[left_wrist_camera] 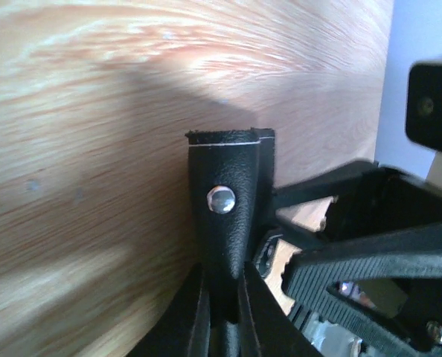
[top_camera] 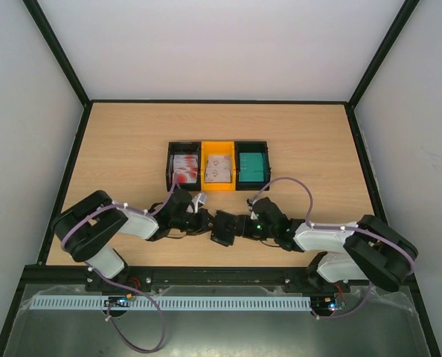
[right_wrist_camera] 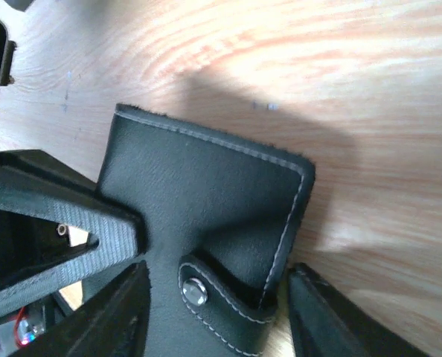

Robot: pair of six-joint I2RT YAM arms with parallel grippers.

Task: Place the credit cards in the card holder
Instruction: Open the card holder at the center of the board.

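Finding: partial views only.
Card holder [right_wrist_camera: 206,216]: its lower end runs off the bottom edge in both wrist views, and overhead it shows as a small dark shape between the grippers. Credit cards [top_camera: 185,169] in the trays [top_camera: 169,165]: too small to count.

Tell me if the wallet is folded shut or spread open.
Folded shut: in the right wrist view the wallet shows only its black outer cover, with the strap lying across it. Snap fastened: cannot tell.

a pale wooden table [top_camera: 132,141] with black edging, boxed in by plain white walls [top_camera: 221,44] behind and on both sides. soft, even light. a grey metal shelf [top_camera: 228,335] runs along the near edge.
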